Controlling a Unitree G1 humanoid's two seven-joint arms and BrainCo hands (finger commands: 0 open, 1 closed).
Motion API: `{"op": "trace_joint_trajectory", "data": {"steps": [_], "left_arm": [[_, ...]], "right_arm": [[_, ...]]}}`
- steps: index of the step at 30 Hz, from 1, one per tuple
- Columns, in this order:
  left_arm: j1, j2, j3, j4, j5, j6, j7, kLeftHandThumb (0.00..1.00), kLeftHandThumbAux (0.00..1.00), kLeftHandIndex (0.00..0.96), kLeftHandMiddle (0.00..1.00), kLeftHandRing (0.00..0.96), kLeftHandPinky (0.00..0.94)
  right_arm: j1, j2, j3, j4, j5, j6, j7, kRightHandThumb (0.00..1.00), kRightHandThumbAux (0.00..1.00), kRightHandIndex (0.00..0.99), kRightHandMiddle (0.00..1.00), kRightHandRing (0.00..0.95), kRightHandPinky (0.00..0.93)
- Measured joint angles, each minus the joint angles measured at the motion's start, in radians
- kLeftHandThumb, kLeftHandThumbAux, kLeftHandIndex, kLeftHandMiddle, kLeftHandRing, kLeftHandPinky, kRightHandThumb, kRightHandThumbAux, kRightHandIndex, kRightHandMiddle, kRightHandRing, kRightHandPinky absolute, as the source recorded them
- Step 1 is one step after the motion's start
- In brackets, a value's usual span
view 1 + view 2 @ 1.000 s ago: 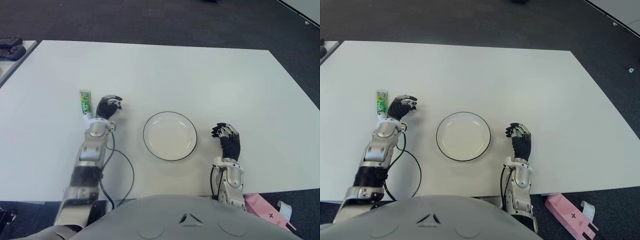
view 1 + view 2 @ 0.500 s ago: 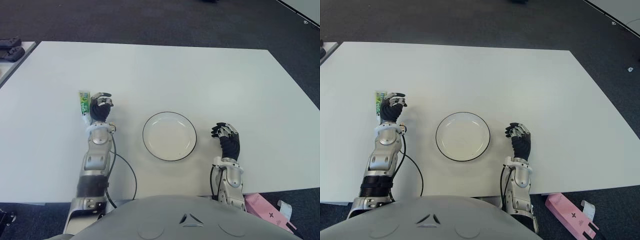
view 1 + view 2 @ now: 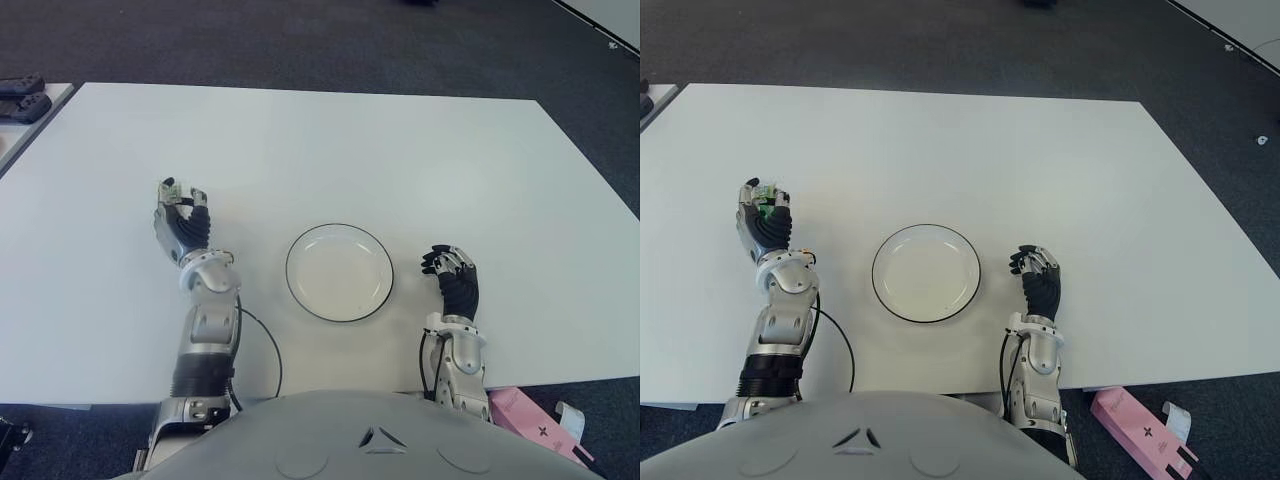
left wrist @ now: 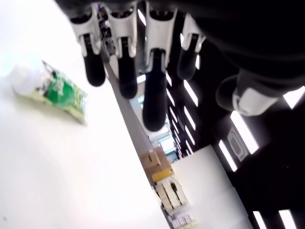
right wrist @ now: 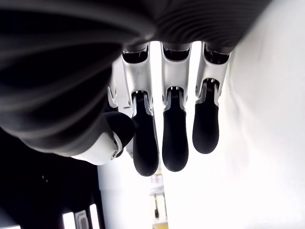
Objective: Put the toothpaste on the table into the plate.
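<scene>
The toothpaste [image 4: 53, 90], a green and white tube with a white cap, lies flat on the white table [image 3: 400, 150] at the left. My left hand [image 3: 181, 222] is held over it with fingers [image 4: 153, 90] spread and apart from the tube, holding nothing. From the head, only a sliver of green [image 3: 765, 206] shows between the fingers. The white plate [image 3: 339, 272] with a dark rim stands empty at the table's middle front. My right hand [image 3: 455, 280] shows to the right of the plate, fingers [image 5: 174, 138] relaxed and empty.
A black cable [image 3: 262, 345] loops from my left forearm across the table's front. A pink box [image 3: 528, 414] lies on the floor past the front right edge. Dark objects [image 3: 22, 95] sit on a neighbouring surface at far left.
My left hand has swung left from beside the toothpaste to above it and turned, now covering most of the tube. The tube, plate and right hand have not moved.
</scene>
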Motion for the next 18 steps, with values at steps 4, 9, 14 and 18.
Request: {"op": "trace_joint_trajectory", "data": {"steps": [4, 9, 14, 18], "left_arm": [[-0.011, -0.007, 0.004, 0.019, 0.022, 0.031, 0.04, 0.551, 0.332, 0.034, 0.163, 0.195, 0.25], [-0.047, -0.008, 0.007, 0.082, 0.051, 0.073, 0.102, 0.559, 0.287, 0.005, 0.137, 0.19, 0.234], [-0.153, 0.006, 0.049, 0.263, 0.043, 0.09, 0.174, 0.537, 0.184, 0.0, 0.194, 0.247, 0.292], [-0.238, 0.017, 0.091, 0.416, 0.019, 0.089, 0.245, 0.522, 0.14, 0.0, 0.257, 0.315, 0.368]], "right_arm": [[-0.001, 0.0, 0.0, 0.0, 0.0, 0.001, 0.0, 0.706, 0.723, 0.431, 0.566, 0.553, 0.544], [-0.004, 0.0, 0.0, 0.0, 0.0, 0.009, -0.001, 0.706, 0.723, 0.431, 0.567, 0.555, 0.546], [-0.011, -0.002, 0.0, -0.002, -0.001, 0.009, -0.001, 0.706, 0.723, 0.431, 0.568, 0.556, 0.545], [-0.012, -0.002, 0.001, -0.002, -0.001, 0.009, 0.0, 0.706, 0.723, 0.431, 0.568, 0.556, 0.54]]}}
